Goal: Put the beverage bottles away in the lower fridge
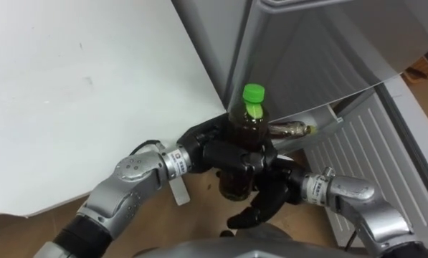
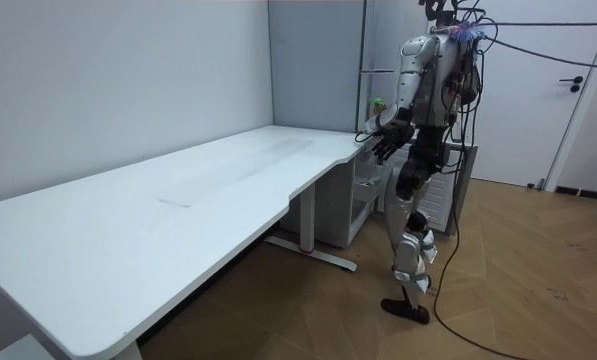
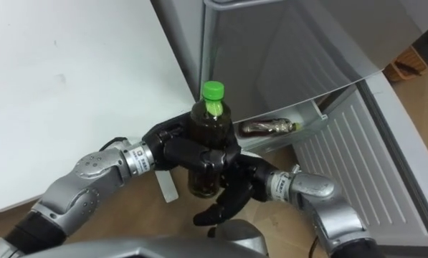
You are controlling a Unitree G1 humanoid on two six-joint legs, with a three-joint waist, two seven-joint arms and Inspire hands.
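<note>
My left hand (image 1: 224, 153) is shut on a dark tea bottle (image 1: 246, 126) with a green cap and holds it upright in front of the fridge. The right hand (image 1: 261, 203) hangs just below and beside the bottle's base, fingers loosely spread and holding nothing. A second dark bottle (image 1: 289, 130) lies on its side on a shelf inside the open lower fridge compartment (image 1: 321, 115), behind the held one. In the room view the robot stands at the table's far end facing the fridge (image 2: 418, 60), with the bottle (image 2: 377, 104) held just above table height.
The white table (image 1: 70, 93) spreads across the left, its curved edge close to my left arm. The grey upper fridge door (image 1: 321, 50) rises above the bottle. The lower door's ribbed white inner face (image 1: 375, 154) stands open at the right. Wooden floor lies below.
</note>
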